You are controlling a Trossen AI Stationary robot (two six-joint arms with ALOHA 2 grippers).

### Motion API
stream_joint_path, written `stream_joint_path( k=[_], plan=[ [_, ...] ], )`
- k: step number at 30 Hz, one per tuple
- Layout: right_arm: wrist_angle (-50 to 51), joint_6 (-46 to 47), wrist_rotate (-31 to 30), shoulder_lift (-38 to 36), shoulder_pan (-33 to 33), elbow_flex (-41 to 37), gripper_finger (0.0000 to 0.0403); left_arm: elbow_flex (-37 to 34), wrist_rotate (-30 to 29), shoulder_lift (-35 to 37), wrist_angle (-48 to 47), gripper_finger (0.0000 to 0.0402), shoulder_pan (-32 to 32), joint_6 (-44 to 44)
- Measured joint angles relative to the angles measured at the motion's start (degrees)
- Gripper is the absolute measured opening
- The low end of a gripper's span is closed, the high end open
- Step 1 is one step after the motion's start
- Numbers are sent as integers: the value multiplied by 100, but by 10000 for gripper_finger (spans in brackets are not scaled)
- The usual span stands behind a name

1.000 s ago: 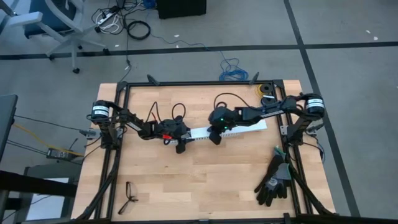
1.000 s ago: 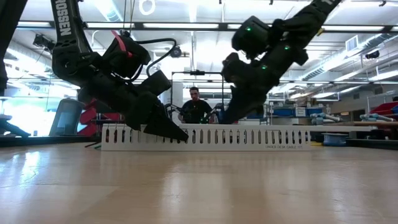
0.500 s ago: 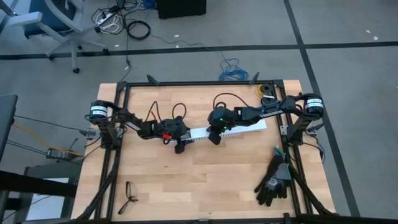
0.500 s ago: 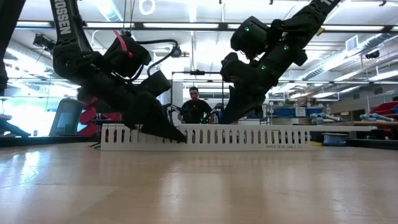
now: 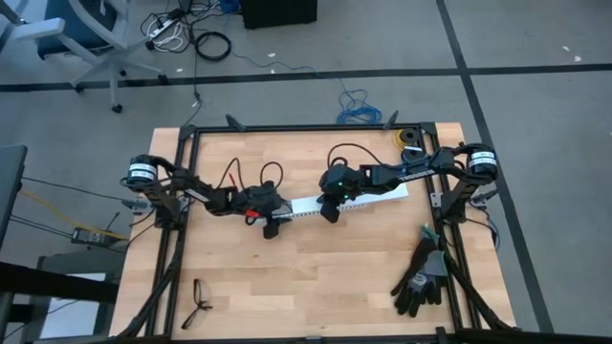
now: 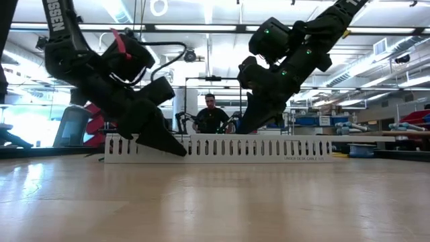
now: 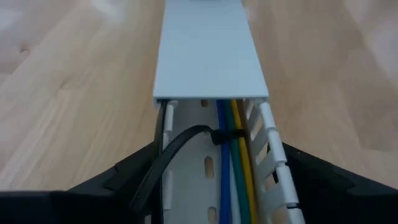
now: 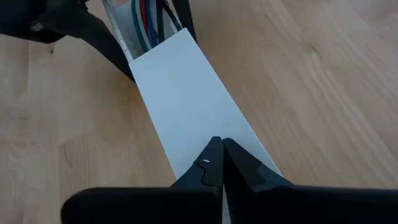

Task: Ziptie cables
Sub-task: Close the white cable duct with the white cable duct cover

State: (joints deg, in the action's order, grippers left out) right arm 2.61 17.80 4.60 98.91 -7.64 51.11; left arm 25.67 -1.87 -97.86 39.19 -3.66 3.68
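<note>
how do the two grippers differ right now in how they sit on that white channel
The left gripper is open, its fingers straddling the white channel's uncovered end, where the cables lie. The right gripper is shut, its tips together on the channel's lid. Both work the same channel.

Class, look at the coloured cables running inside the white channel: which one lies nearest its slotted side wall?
The brown cable: it runs right beside the slotted wall, with the green cable and the blue cable farther in.
</note>
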Motion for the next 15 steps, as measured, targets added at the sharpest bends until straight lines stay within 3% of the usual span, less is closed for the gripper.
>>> stream_joint_path(
  k=[15],
  plan=[
    [-48,-31,2,4,-2,-10,0,-601,-132,17,994,295,74,399]
  ],
)
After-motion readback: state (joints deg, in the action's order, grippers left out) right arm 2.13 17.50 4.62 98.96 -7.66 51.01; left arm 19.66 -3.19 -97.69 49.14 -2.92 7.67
